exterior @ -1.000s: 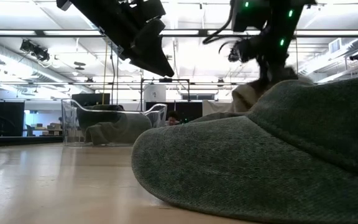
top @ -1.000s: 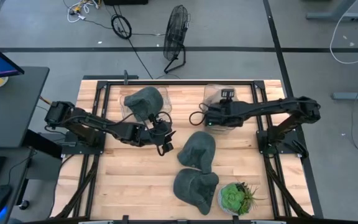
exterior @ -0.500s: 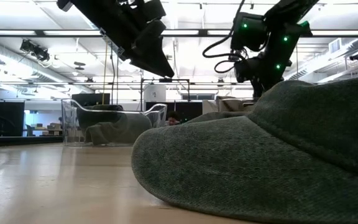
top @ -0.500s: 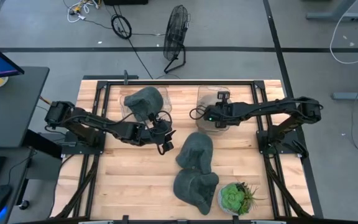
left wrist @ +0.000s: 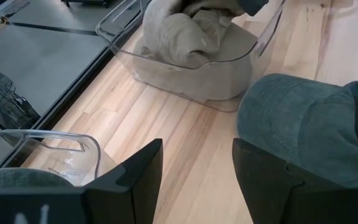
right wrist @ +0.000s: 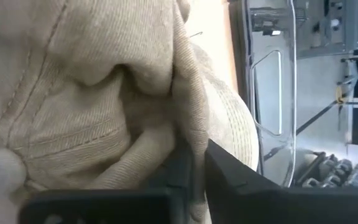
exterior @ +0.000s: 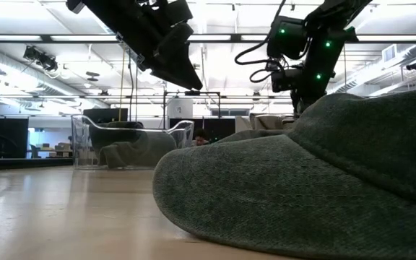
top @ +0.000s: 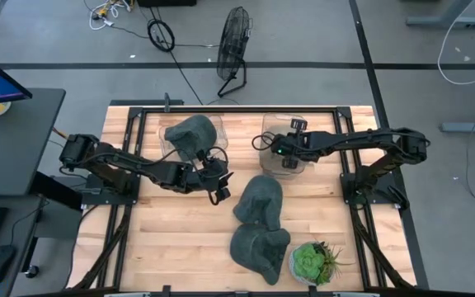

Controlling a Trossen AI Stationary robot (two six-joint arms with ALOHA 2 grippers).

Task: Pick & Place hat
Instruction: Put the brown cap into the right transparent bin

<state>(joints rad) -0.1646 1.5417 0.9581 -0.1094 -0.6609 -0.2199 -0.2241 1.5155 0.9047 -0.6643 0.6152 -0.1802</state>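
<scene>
A beige hat point(left wrist: 185, 31) lies bunched in the clear bin point(top: 303, 132) at the table's far right. My right gripper point(right wrist: 194, 168) is down in that bin, shut on the hat. My left gripper point(left wrist: 197, 162) hovers open above bare wood between the two bins, left of a green hat point(top: 260, 200) that lies crown up on the table. A second green hat point(top: 260, 247) lies nearer, against it. A third green hat point(top: 190, 136) fills the left clear bin point(left wrist: 42, 149). My right gripper pinches a fold of the beige hat's cloth point(right wrist: 188, 124) between its two fingers. The hat bulges around the fingers point(right wrist: 241, 180) and rests in the bin.
A potted succulent point(top: 312, 262) stands at the near right corner beside the nearest green hat. That hat fills the right of the low view point(exterior: 323, 188). Bare wood point(top: 171, 231) lies on the table's near left side.
My right gripper has moved down into the right bin. The beige hat that hung under it now lies down in the bin. My left arm has kept still.
</scene>
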